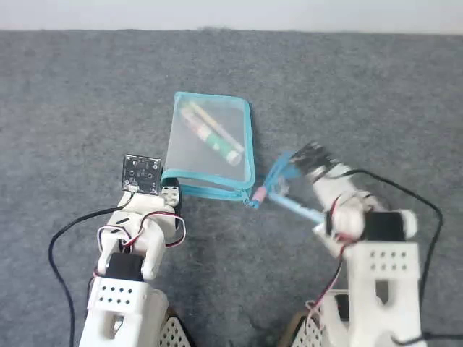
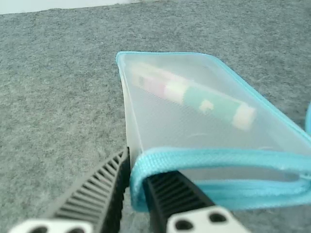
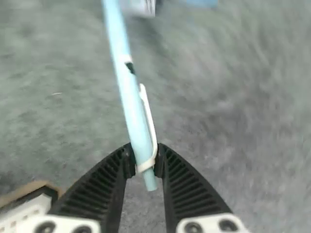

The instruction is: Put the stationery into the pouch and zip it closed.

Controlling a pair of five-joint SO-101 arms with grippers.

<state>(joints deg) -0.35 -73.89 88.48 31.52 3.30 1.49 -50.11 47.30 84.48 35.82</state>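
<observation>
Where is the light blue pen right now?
The light blue pen is clamped in the right gripper; in the high view it sits right of the pouch, one end beside its zipper corner.

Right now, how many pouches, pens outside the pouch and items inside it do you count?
Pouch: 1
Blue pen outside, held in the right fingers: 1
Items inside the pouch: 2, it seems, a marker and a thin pen
Total: 4
</observation>
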